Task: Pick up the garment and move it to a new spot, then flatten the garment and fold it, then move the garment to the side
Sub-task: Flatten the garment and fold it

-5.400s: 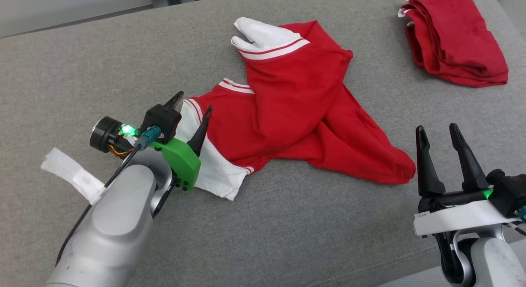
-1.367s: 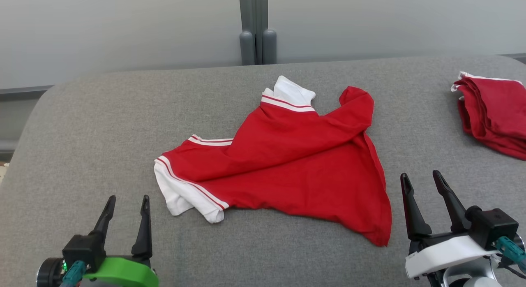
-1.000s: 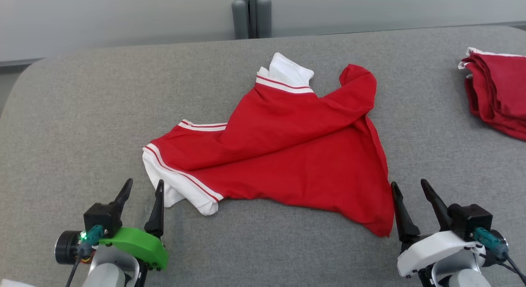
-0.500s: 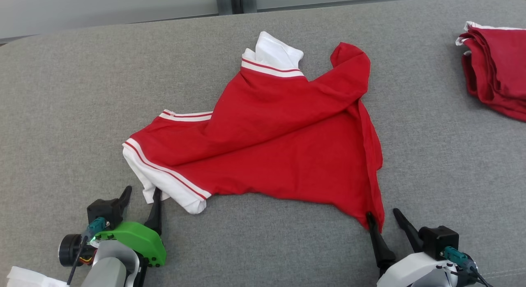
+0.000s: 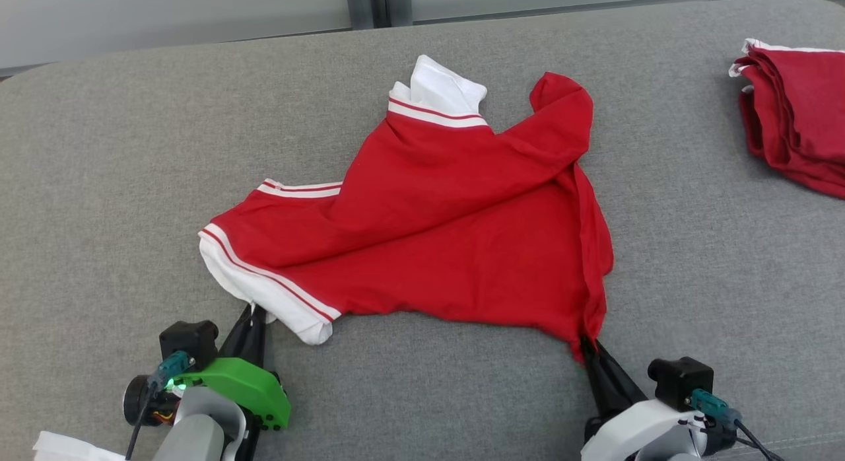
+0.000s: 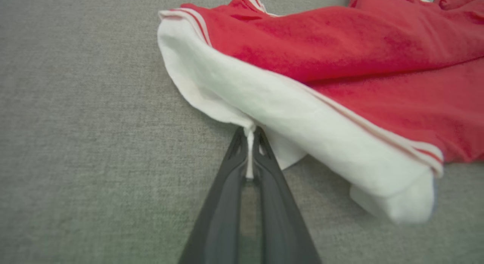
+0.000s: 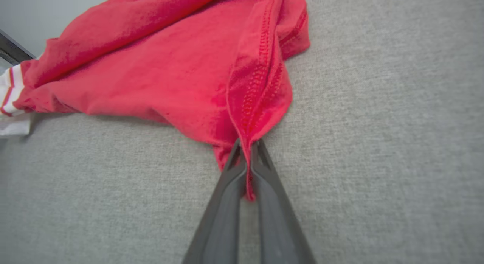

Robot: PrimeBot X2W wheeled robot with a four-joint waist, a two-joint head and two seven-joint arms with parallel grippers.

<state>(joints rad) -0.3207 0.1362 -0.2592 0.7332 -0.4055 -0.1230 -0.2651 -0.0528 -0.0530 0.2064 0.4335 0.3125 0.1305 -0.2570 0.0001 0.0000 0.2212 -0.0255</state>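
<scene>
Pick-up step. Crumpled red garment point(image 5: 449, 236) lies mid-cushion point(image 5: 99, 183). Left gripper point(image 6: 249, 134) is clamped on its white cuff point(image 6: 302, 116), and right gripper point(image 7: 247, 146) on its hem corner point(image 7: 261, 97). The next move likely calls for lifting both together.

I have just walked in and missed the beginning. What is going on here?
A two-armed robot is handling a crumpled red garment on a grey surface. Its left gripper pinches the white trim, its right gripper the red hem corner; both pairs of fingers are shut on cloth. The garment is not yet flattened. Another red pile lies far right.
</scene>
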